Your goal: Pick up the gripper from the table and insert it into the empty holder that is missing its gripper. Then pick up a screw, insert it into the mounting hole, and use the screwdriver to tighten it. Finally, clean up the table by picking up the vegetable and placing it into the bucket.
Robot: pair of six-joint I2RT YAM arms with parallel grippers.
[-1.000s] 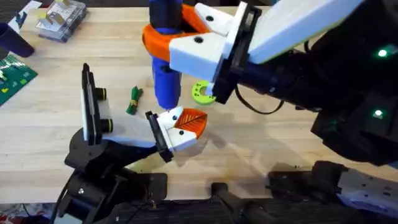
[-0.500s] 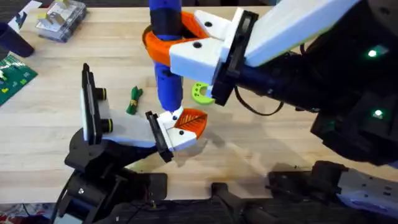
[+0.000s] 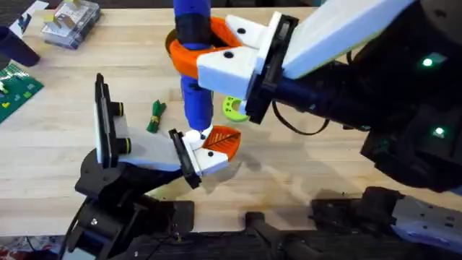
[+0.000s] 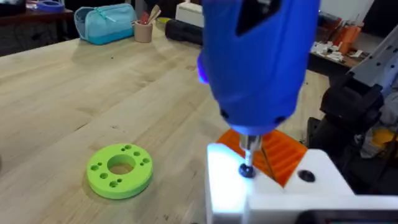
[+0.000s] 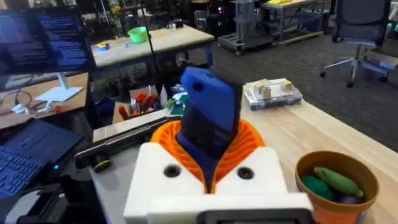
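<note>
Gripped upright in the right gripper (image 3: 209, 54), the blue screwdriver (image 3: 193, 79) stands over the table (image 3: 310, 155), its orange ribbed fingers (image 5: 252, 140) closed around the thick body on both sides. Its narrow metal tip (image 4: 249, 146) points straight down and meets a small dark screw (image 4: 247, 170) at the white base of the orange gripper (image 3: 220, 141), which sits seated in the holder (image 3: 155, 152) (the light at the tip throws a bright patch on the white surface beside the screw). Whether the bit is fully engaged in the screw head is hard to tell from the left wrist view.

The holder's white-grey block runs from its upright black plate (image 3: 102, 119) toward the black end plate (image 3: 184, 159), with the orange finger just past that plate.

On the bare wood behind the holder lies the dark green vegetable (image 3: 155, 115), apart from everything else. A lime green ring disc (image 3: 234, 107) lies flat near the screwdriver, partly under the right arm. In the right wrist view the orange-tan bucket (image 5: 311, 171) holds green pieces.

The left gripper's opening cannot be told.
</note>
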